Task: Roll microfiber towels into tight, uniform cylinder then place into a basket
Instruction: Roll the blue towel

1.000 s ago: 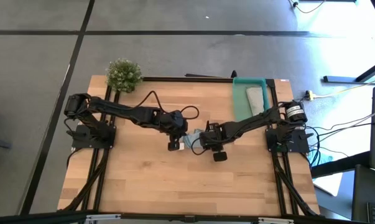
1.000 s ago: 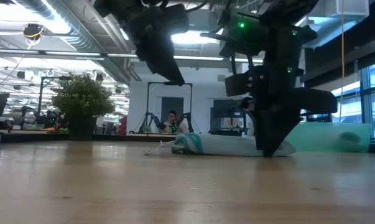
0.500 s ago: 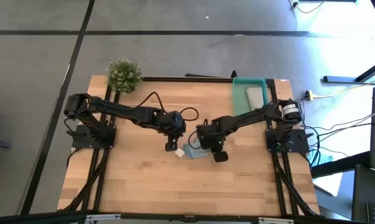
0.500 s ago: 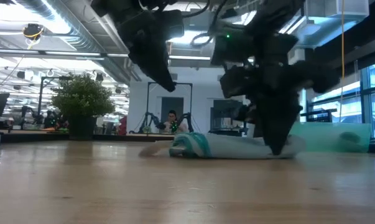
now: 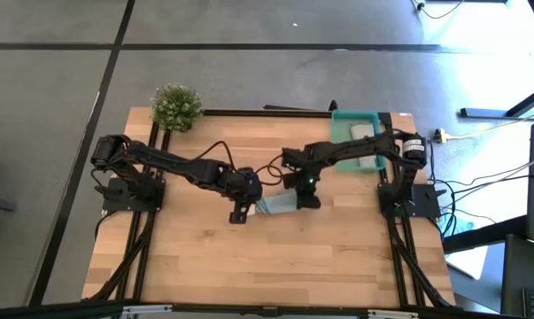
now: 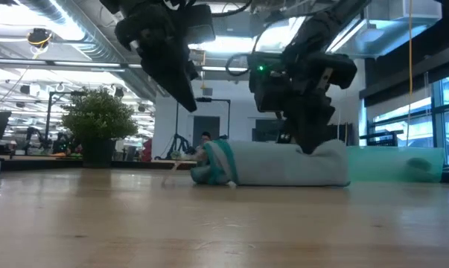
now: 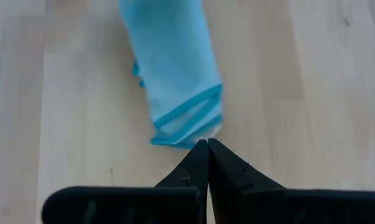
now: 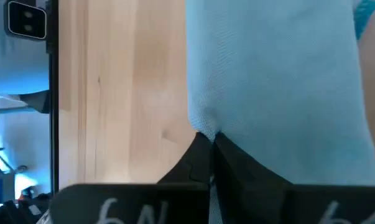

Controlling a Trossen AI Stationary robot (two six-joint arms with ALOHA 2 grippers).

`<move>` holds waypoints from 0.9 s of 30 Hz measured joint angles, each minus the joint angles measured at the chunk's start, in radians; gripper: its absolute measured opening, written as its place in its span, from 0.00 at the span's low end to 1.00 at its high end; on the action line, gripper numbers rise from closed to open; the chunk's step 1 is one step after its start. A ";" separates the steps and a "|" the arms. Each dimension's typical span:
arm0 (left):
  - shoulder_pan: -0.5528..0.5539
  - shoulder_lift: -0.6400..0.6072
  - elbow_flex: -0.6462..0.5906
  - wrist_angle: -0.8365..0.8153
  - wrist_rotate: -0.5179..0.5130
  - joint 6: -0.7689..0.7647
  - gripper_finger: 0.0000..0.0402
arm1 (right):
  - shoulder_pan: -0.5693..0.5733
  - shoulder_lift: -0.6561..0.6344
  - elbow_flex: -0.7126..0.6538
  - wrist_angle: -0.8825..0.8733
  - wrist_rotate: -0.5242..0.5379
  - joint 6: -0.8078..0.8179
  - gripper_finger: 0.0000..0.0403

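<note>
From the near edge of the bench I meet my left gripper (image 5: pixel 239 213) first, fingers pressed together on nothing, tips just off the near-left end of the light blue towel (image 5: pixel 275 206). That towel is already a roll, lying mid-bench with its long axis running left to right. My right gripper (image 5: pixel 307 197) sits at the roll's right end; its fingers are closed, with a fold of the cloth at their tips. So the right arm is the one on the roll and also the arm on the side of the basket (image 5: pixel 341 142), which stands at the far right corner, well apart, with the grey-beige towel (image 5: pixel 362 142) already inside.

The low view shows the roll's thickness and its spiralled teal hem (image 6: pixel 223 160). The left wrist view shows the hem end (image 7: pixel 187 118) coming slightly loose.
</note>
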 joint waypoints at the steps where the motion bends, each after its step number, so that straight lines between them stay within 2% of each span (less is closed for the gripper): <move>1: -0.004 0.005 0.000 0.009 0.000 0.000 0.00 | -0.008 0.000 -0.003 -0.004 -0.012 -0.001 0.01; 7: -0.023 0.067 0.000 0.101 0.000 0.056 0.00 | -0.055 -0.002 -0.003 -0.007 -0.114 0.001 0.01; 15: -0.005 0.144 0.000 0.293 -0.008 0.060 0.00 | -0.057 -0.002 -0.002 0.018 -0.074 0.004 0.01; 18: 0.011 0.186 0.000 0.308 -0.010 0.039 0.00 | -0.053 -0.002 -0.001 0.030 -0.067 0.004 0.01; 21: 0.038 0.213 0.000 0.307 -0.055 -0.012 0.00 | -0.051 0.001 -0.001 0.031 -0.053 0.010 0.01; 27: 0.079 0.185 0.000 0.308 -0.055 -0.026 0.00 | -0.051 0.001 -0.001 0.029 -0.052 0.023 0.01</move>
